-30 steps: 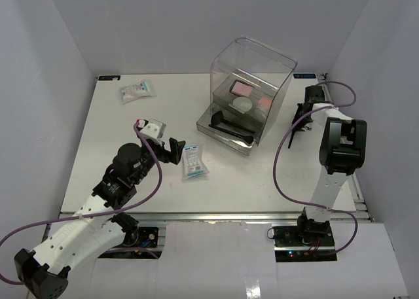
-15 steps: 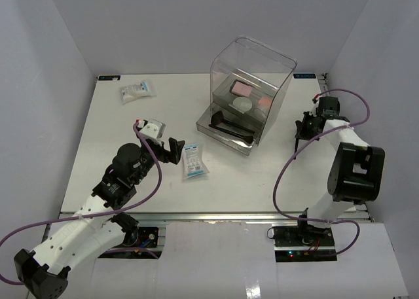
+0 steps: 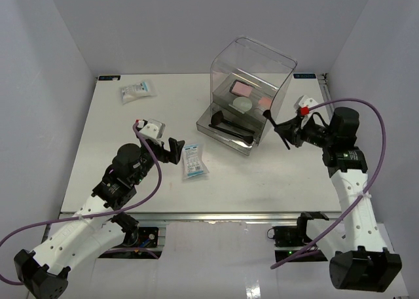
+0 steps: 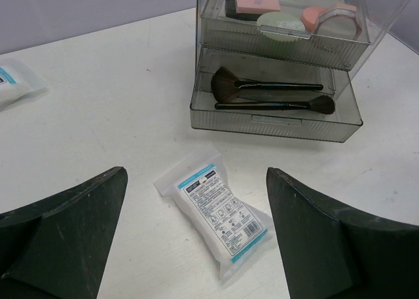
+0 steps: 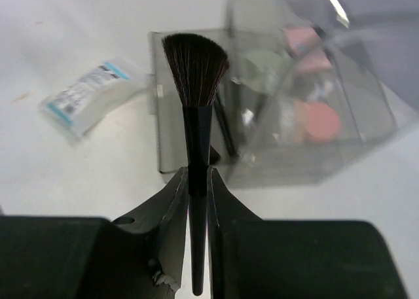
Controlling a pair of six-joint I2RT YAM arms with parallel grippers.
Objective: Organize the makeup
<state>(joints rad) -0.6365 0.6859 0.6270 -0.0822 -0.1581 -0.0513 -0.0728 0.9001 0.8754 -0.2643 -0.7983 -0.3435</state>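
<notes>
Carrying step: the right gripper (image 5: 196,176) pinched a fan brush (image 5: 195,67) at 3 o'clock of the clear box (image 3: 252,57). Delivery probably required reaching the open drawer (image 4: 275,123) at 9 o'clock. The left gripper (image 4: 196,181) hung spread.

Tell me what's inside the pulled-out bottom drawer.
A black fan brush and a second black brush lie side by side in the drawer. Its rear, under the upper tier, is hidden.

white table (image 3: 105,119) carries near packet (image 3: 194,161), far packet (image 3: 136,91) and clear drawer box (image 3: 252,67).
</notes>
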